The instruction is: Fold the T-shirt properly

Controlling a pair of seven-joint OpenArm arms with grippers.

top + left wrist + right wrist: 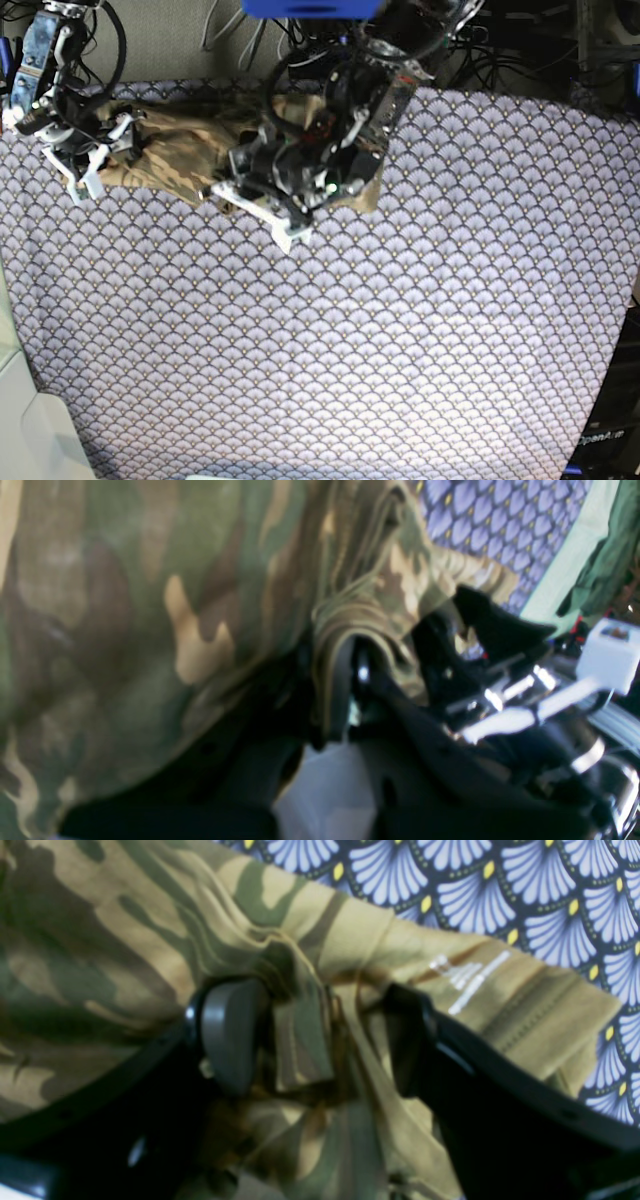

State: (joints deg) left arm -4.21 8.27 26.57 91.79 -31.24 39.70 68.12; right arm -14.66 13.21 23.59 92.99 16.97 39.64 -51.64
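T-shirt between both end effectors.

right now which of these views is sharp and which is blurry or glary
Left wrist view: soft throughout, the T-shirt smeared, bright glare on the metal parts at right. Right wrist view: tablecloth pattern fairly crisp, the near right claw fingers and the cloth between them out of focus. Base view: evenly lit and the sharpest, though the left claw is small.

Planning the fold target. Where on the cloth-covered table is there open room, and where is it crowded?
Free: the tablecloth below the T-shirt, and its whole right side. Crowded: the top-left strip, where the left gripper and right gripper both sit at the bunched shirt.
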